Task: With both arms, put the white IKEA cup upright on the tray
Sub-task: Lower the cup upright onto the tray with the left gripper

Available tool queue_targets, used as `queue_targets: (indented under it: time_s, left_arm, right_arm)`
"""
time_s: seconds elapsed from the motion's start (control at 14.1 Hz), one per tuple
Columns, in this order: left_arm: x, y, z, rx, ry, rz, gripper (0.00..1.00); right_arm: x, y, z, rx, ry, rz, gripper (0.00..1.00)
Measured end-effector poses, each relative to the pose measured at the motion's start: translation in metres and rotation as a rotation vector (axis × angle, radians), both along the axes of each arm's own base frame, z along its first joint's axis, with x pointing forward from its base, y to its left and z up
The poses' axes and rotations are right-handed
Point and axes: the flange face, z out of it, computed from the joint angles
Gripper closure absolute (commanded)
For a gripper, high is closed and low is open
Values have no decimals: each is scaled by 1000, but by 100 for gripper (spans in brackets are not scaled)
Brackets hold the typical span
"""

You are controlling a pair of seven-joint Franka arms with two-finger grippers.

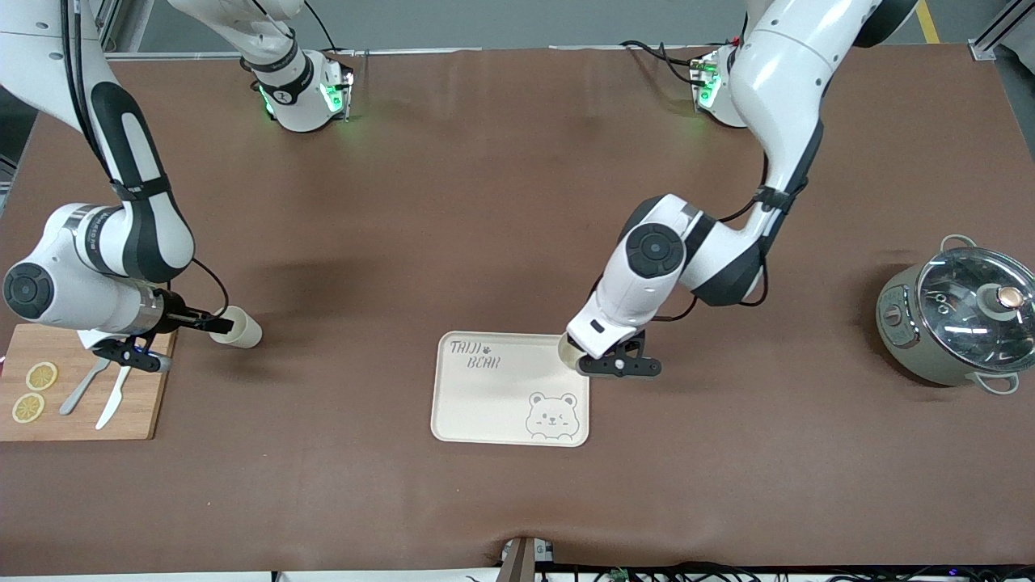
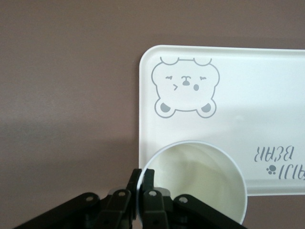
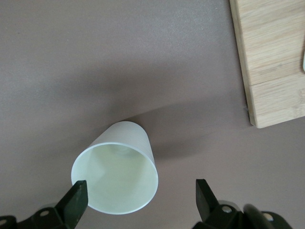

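There are two white cups. My left gripper (image 1: 584, 360) is shut on the rim of one cup (image 1: 568, 349), one finger inside and one outside. It holds this cup (image 2: 195, 183) upright at the edge of the cream tray (image 1: 501, 396), at the corner farther from the front camera toward the left arm's end. The tray (image 2: 238, 86) bears a bear face and lettering. The second cup (image 1: 240, 328) stands upright on the brown table beside the cutting board. My right gripper (image 1: 214, 324) is open at its mouth. The cup (image 3: 116, 174) stands between the fingers (image 3: 76, 198), nearer one of them.
A wooden cutting board (image 1: 137, 404) with two lemon slices, a fork and a knife lies at the right arm's end. Its corner shows in the right wrist view (image 3: 271, 62). A pot with a glass lid (image 1: 962, 315) stands at the left arm's end.
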Motion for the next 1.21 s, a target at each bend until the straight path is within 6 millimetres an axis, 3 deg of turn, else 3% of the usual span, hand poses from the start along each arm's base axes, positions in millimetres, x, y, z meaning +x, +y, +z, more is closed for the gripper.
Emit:
queue_targets:
  time_s: [0.07, 0.28, 0.57, 0.64, 0.78, 1.0, 1.21]
  left_arm:
    - [1, -5, -4, 7, -5, 1, 100]
    - [5, -14, -15, 10, -11, 6, 100]
    - [12, -18, -31, 9, -13, 12, 100]
    - [14, -18, -36, 14, -20, 12, 100]
    - [15, -21, -45, 15, -41, 12, 100]
    - [16, -23, -53, 5, -55, 12, 100]
    - [16, -26, -54, -11, -69, 24, 100]
  right_arm:
    - [-1, 0, -3, -2, -8, 0, 0]
    - [-6, 2, -15, -6, -34, 1, 17]
    - [-10, 3, -22, -5, -30, 2, 57]
    - [-10, 3, -23, -5, -29, 2, 65]
    - [-12, 3, -25, -5, -25, 2, 71]
    - [-12, 3, -26, -4, -24, 2, 100]
    - [-12, 3, -26, -4, -24, 2, 100]
